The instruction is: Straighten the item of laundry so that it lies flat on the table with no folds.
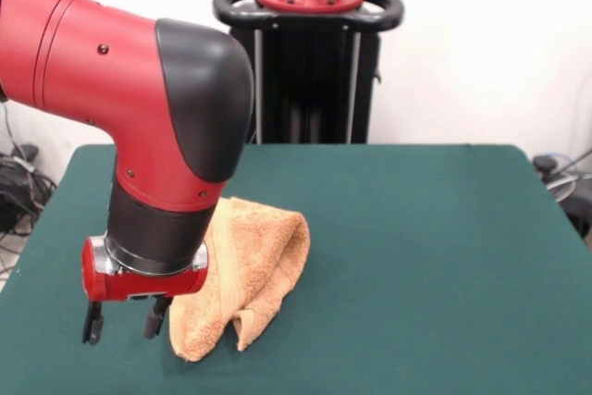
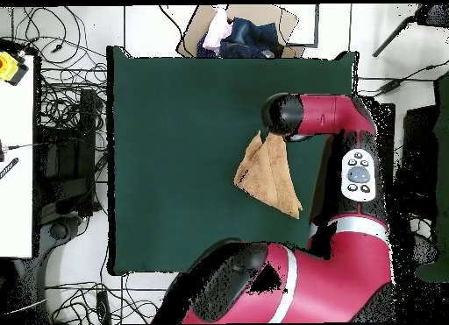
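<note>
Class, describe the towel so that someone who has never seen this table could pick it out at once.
Start with the large dark green table. In the front view a red and black arm comes down over its left part, and the towel lies right beside the open gripper. It is the only cloth on the table: light orange-tan terry, folded over itself into a rumpled heap.

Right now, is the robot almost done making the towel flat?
Not yet. Nothing looks finished: the towel is bunched up with folds on the green table. The open gripper hangs beside it, holding nothing. Grabbing an edge and spreading it flat is all left to do.
</note>
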Motion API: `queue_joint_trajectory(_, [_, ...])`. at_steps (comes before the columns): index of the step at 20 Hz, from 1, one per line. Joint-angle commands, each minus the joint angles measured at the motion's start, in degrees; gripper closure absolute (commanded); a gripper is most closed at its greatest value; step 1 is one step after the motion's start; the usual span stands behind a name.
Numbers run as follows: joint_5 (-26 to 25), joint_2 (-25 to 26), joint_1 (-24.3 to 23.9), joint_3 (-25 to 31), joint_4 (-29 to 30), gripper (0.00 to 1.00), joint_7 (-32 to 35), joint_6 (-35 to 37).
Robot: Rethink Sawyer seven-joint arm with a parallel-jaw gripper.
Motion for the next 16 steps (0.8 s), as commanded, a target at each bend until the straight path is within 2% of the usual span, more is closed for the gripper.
queue_joint_trajectory(1, [-4.33, 0.02, -1.75, 2.82, 10.01, 0.00, -6.45, -4.72])
queue_joint_trajectory(8, [-7.00, -1.17, -1.33, 1.20, 11.33, 0.00, -6.11, -6.15])
queue_joint_trajectory(16, [-11.90, -0.84, 1.55, -1.55, 8.81, 0.00, -1.93, -5.66])
